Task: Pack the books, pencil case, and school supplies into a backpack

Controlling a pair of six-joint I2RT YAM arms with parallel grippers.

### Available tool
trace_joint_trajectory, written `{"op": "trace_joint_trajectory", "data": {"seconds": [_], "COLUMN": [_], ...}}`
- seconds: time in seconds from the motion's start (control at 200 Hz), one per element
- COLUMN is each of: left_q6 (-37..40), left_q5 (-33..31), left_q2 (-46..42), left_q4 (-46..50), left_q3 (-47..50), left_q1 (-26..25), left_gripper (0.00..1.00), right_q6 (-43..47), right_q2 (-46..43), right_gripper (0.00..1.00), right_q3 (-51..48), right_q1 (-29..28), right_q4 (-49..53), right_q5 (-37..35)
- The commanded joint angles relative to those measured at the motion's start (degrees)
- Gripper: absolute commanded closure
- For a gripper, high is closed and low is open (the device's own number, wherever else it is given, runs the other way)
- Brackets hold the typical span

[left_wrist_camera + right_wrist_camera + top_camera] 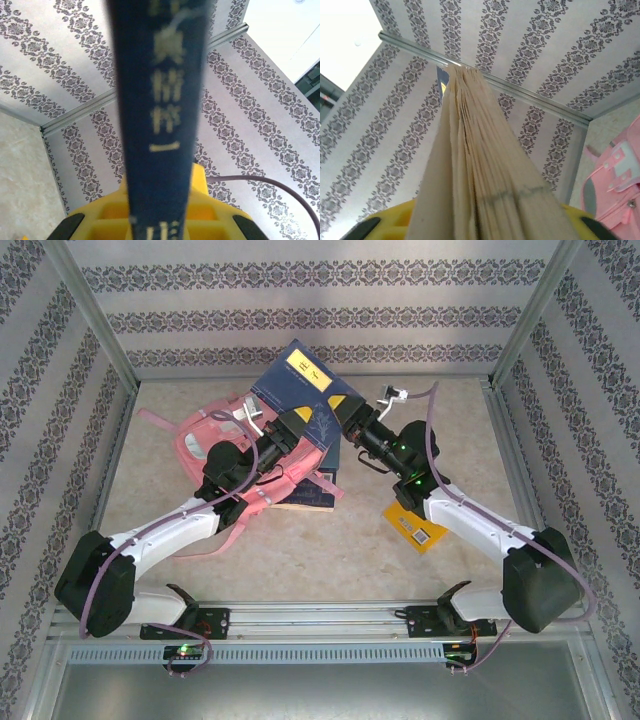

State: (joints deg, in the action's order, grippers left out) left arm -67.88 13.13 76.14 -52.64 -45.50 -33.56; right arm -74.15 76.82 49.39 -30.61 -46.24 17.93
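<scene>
A dark navy book (298, 388) with a yellow label is held up in the air over the pink backpack (212, 440). My left gripper (292, 430) is shut on its spine side; the spine (157, 125) with pale lettering runs up between the yellow fingers (210, 215). My right gripper (350, 418) is shut on the opposite edge, where the cream page block (480, 165) rises from its jaws. A second navy book (312, 496) lies flat by the backpack. The yellow-orange book (418, 528) with a barcode lies under the right arm. The pencil case, notebooks and supplies are hidden.
Patterned walls (320, 300) with metal posts enclose the beige table (320, 560). Pink straps (215, 540) trail toward the near edge under the left arm. A corner of the backpack (615, 185) shows at the right of the right wrist view.
</scene>
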Motion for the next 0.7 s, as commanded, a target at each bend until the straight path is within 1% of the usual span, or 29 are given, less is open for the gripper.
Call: {"op": "trace_joint_trajectory", "data": {"seconds": [0.0,0.05,0.165,0.215,0.23,0.27,0.295,0.33,0.365,0.39,0.445,0.475,0.54,0.6,0.64,0.694], "left_q6": [0.08,0.04,-0.35,-1.92,-2.51,-4.57,-5.53,-5.52,-4.31,-3.04,-0.66,0.31,2.81,4.93,5.18,5.18], "left_q5": [0.98,1.19,1.63,2.44,2.82,4.76,6.64,9.22,10.81,10.71,7.45,6.04,3.96,0.74,-0.54,-1.49], "left_q2": [-0.21,-0.36,-0.55,-1.18,-1.43,-1.9,-1.83,-1.38,-0.9,-0.82,-0.92,-0.65,0.57,2.46,4.22,6.99], "left_q4": [-0.99,-0.64,0.34,4.98,6.97,15.07,19.9,25.22,29.24,32.76,43.47,47.4,50.93,54.49,56.46,56.69], "left_q3": [-2.06,-2.1,-2.09,-2.66,-3.12,-4.73,-6.08,-7.82,-9.25,-10.14,-12.46,-13.39,-14.61,-16.54,-17.77,-19.47], "left_q1": [0.69,0.84,1.69,3.07,3.62,5.46,6.73,8.32,9.48,10.04,10.96,11.45,12.52,12.87,13.36,14.39], "left_gripper": [1.0,1.0,1.0,0.84,0.78,0.66,0.6,0.56,0.54,0.54,0.54,0.54,0.53,0.51,0.5,0.5], "right_q6": [0.94,1.07,2.29,3.99,4.52,6.67,8.32,10.72,13.52,15.52,20.28,23.29,27.8,28.32,27.81,27.7], "right_q2": [0.09,0.17,-1.12,-2.94,-3.63,-5.9,-7.48,-9.93,-12.39,-14.0,-17.28,-18.99,-22.59,-25.33,-26.51,-27.51], "right_gripper": [0.9,1.0,1.0,1.0,1.0,1.0,1.0,1.0,1.0,1.0,1.0,1.0,1.0,1.0,1.0,1.0], "right_q3": [1.99,2.03,1.31,0.36,0.17,-0.3,-0.34,-0.28,0.31,0.83,1.93,2.35,2.46,2.32,2.3,2.37], "right_q1": [-0.17,0.02,1.04,1.86,2.14,3.2,4.02,5.21,6.47,7.31,9.06,9.68,10.39,11.41,12.66,14.35], "right_q4": [-2.97,-3.16,-1.62,0.32,1.32,5.39,9.28,15.44,23.07,28.59,38.69,42.99,50.37,55.91,59.48,62.88], "right_q5": [2.08,2.58,1.92,0.88,0.53,-0.07,-0.28,-0.53,-0.76,-1.16,-2.03,-2.9,-5.54,-7.15,-6.75,-4.91]}}
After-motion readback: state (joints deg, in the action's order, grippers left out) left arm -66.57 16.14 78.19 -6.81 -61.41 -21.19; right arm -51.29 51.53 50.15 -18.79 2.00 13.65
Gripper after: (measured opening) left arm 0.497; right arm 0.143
